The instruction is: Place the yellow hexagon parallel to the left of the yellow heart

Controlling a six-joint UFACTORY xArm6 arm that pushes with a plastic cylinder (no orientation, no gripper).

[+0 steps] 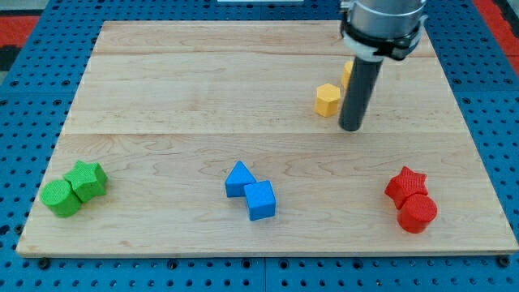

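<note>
The yellow hexagon (pixel 328 100) lies on the wooden board in the upper right part of the view. The yellow heart (pixel 347 73) is just up and to the right of it, mostly hidden behind my rod. My tip (pixel 351 126) rests on the board just to the right of the hexagon and slightly below it, close to it; I cannot tell whether they touch.
A blue triangle (pixel 238 178) and a blue cube (pixel 260 199) touch at the bottom centre. A red star (pixel 405 184) and a red cylinder (pixel 417 213) sit at the bottom right. A green star (pixel 87 179) and a green cylinder (pixel 61 197) sit at the bottom left.
</note>
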